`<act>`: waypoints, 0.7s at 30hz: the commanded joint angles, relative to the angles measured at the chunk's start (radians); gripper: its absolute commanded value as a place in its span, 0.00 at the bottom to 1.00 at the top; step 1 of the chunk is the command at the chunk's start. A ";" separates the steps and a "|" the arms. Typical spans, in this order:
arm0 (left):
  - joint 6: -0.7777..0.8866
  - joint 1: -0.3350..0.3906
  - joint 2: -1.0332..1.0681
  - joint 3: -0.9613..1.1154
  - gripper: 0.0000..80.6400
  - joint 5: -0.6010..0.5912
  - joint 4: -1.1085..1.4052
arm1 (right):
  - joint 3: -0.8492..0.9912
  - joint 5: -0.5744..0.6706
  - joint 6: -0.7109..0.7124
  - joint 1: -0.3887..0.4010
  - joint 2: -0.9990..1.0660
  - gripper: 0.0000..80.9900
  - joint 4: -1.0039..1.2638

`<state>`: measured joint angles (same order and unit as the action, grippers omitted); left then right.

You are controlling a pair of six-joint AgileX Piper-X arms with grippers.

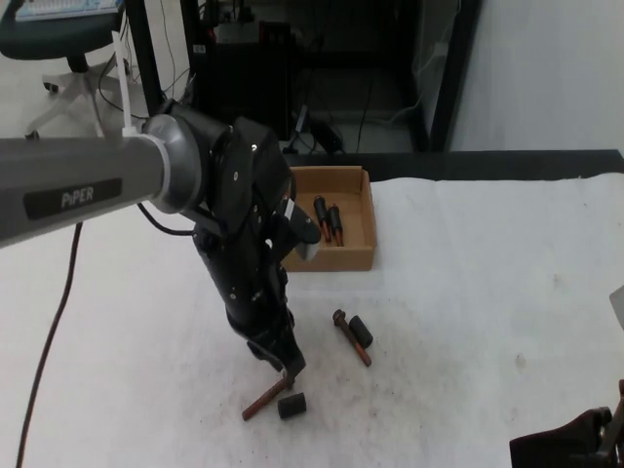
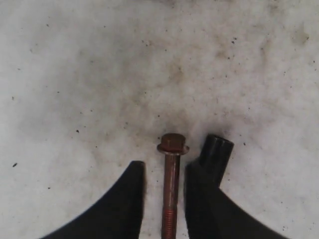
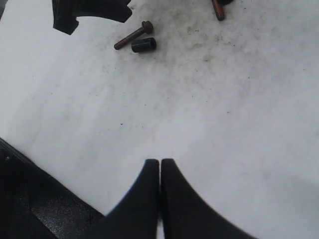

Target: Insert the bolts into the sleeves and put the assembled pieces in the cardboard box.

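Note:
A reddish bolt [image 2: 171,189] lies on the white bench, between the fingers of my left gripper [image 2: 164,167], which is open with a small gap on each side of the shank. A black sleeve [image 2: 217,152] lies just beside one finger. From above, my left gripper [image 1: 284,368] stands over this bolt [image 1: 263,400] and sleeve [image 1: 291,405]. A second bolt [image 1: 353,339] and sleeve [image 1: 362,331] lie a little to the right. My right gripper [image 3: 160,164] is shut on nothing, low over the bench at the near right [image 1: 575,444]. It sees the first bolt [image 3: 132,36] and sleeve [image 3: 143,45] far off.
The cardboard box [image 1: 356,258] stands at the back of the bench, behind the left arm, with two assembled pieces [image 1: 328,220] inside. The bench's right half is bare white cloth. A dark strip [image 1: 487,161] runs along the bench's far edge.

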<state>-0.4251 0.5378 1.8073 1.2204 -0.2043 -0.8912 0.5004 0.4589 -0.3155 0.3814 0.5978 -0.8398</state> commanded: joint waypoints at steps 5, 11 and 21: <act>-0.002 0.003 0.063 -0.013 0.33 0.008 -0.020 | 0.004 0.012 -0.007 -0.004 -0.005 0.01 0.008; -0.002 0.003 0.073 -0.013 0.33 0.008 -0.002 | 0.004 0.012 -0.007 -0.004 -0.005 0.01 0.008; -0.002 0.003 0.079 -0.013 0.33 0.005 0.003 | 0.004 0.012 -0.007 -0.004 -0.005 0.01 0.008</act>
<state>-0.4251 0.5378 1.8848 1.2035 -0.2043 -0.8931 0.5004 0.4633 -0.3155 0.3814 0.5978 -0.8398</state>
